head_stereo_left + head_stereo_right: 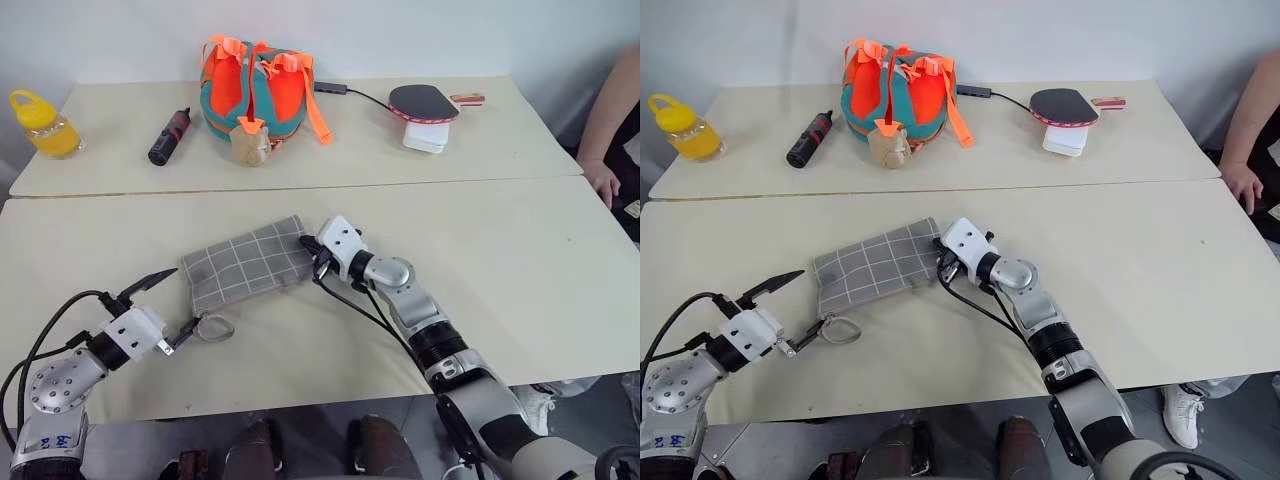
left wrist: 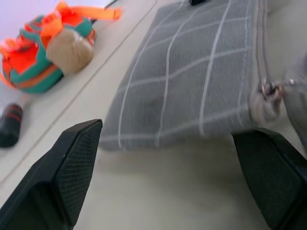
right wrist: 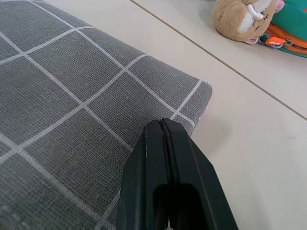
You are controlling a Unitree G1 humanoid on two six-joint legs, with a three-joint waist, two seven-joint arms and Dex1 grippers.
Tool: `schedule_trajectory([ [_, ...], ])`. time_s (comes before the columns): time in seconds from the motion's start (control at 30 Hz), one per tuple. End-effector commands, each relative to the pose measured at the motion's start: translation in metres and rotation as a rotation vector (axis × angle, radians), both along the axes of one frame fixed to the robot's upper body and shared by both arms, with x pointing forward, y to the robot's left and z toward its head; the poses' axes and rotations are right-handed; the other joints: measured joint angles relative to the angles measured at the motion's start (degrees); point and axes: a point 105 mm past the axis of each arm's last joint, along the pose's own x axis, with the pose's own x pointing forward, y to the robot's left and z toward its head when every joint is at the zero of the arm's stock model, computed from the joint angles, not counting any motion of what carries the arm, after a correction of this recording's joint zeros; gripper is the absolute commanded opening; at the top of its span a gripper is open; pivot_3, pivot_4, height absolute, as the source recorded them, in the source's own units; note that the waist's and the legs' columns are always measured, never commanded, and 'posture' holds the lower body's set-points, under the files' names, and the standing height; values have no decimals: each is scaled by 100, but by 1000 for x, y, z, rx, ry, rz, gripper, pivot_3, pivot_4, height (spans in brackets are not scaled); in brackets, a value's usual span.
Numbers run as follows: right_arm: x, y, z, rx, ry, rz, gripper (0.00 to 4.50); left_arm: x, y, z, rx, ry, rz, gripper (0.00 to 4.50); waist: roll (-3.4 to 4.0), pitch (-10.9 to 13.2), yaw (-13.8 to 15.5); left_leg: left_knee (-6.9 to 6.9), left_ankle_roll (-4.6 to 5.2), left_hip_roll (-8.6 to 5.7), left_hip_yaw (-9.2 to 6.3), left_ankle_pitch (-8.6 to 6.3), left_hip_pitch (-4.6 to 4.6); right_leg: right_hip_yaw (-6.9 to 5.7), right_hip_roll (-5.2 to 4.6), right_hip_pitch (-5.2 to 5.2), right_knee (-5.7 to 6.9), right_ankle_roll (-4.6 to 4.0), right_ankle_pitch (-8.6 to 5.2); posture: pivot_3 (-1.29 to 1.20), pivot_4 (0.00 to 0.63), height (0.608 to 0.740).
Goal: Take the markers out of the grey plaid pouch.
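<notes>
The grey plaid pouch (image 1: pixel 250 262) is held by its right end, its left end raised off the near table, with its loop zip pull (image 1: pixel 215 328) at the near-left corner. My left gripper (image 1: pixel 180 300) is open, its lower finger right beside the loop and its upper finger by the pouch's left end. In the left wrist view the left gripper (image 2: pixel 165 139) faces the pouch (image 2: pixel 192 81), with the zip pull (image 2: pixel 268 88) close by. My right gripper (image 1: pixel 310 245) is shut, its tips pinching the fabric at the pouch's far-right corner (image 3: pixel 192 103). The markers are hidden.
On the far table stand an orange-and-teal bag (image 1: pixel 255 90) with a tan plush toy (image 1: pixel 250 143), a black-and-red cylinder (image 1: pixel 168 137), a yellow bottle (image 1: pixel 42 125) and a paddle (image 1: pixel 423 102) on a white box. A person's hand (image 1: pixel 603 180) rests at the right edge.
</notes>
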Motion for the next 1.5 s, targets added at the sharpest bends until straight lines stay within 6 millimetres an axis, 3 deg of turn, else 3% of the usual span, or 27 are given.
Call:
schedule_trajectory([
  [0.03, -3, -4, 1, 9, -3, 4, 29, 1, -7, -9, 21, 34, -49, 4500, 1, 0, 9, 0, 0, 0, 0, 0, 0, 0, 0, 0, 0, 0, 0, 0, 150, 740],
  [0.07, -4, -4, 1, 10, -3, 4, 29, 2, -8, -9, 13, 35, -53, 4500, 1, -1, 8, 1, 0, -1, 0, 0, 0, 0, -1, 0, 2, 0, 0, 0, 150, 740],
  [0.17, -4, -7, 0, 11, -1, -2, 0, 4, -13, -10, 11, 34, -80, 3866, 1, -1, 10, 0, 0, -1, 0, 0, 0, 0, -1, 1, 14, 0, 0, 0, 150, 740],
  [0.57, -6, -11, 8, 20, -26, 11, 0, 0, -19, -14, -20, 60, -131, 19, 5, -2, 1, -2, 1, -1, 0, 0, 2, 0, -1, 1, 15, 0, 0, 0, 150, 740],
  [0.73, -16, -11, 33, 125, -32, 96, 0, 0, -22, -11, -27, 44, -131, 19, 6, -2, 5, -4, 1, -2, 0, 0, 2, 0, -1, 1, 12, 0, 0, 0, 150, 740],
  [0.87, -31, -19, 66, 196, -89, 197, 897, 7, -27, -3, -69, 19, -102, 0, 10, 0, 12, -3, 2, -2, -1, -1, 1, 0, -1, 1, 9, 0, 0, 0, 150, 740],
  [0.97, -42, -26, 75, 201, -83, 240, 1933, 14, -32, 1, -72, 9, -72, 0, 10, 0, 57, -2, 2, -2, -4, -1, 0, -2, -2, 3, 7, 1, 0, 0, 150, 740],
  [1.07, -71, -27, 74, 206, 32, 395, 2957, 21, -42, 3, -81, 5, -56, 0, 9, 0, 143, -2, 4, -4, -5, -2, 0, -2, -2, 4, -15, 1, 0, 0, 150, 740],
  [1.17, -104, -27, 77, 252, 182, 534, 2957, 32, -58, 7, -87, -7, -37, 0, 10, 0, 229, -2, 5, -5, -7, -3, -2, -4, -2, 6, -26, 1, 0, 0, 150, 740],
  [1.27, -119, -22, 46, 135, 321, 551, 2957, 45, -79, 13, -102, -26, -32, 0, 7, -3, 302, 5, 8, -4, -7, -4, -3, -5, -1, 10, -32, 2, 1, 0, 150, 740],
  [1.33, -108, -19, 27, 105, 338, 451, 2957, 49, -93, 14, -83, -35, -33, 0, 4, -7, 311, 6, 8, -4, -6, -4, -3, -5, -1, 10, -33, 2, 1, 0, 150, 740],
  [1.5, -94, -3, 14, 158, 348, 336, 2957, 53, -108, 17, -23, -61, -38, 0, 3, -7, 298, 1, 4, -3, 2, -2, -5, -3, 1, 1, -30, 2, 1, 0, 150, 740],
])
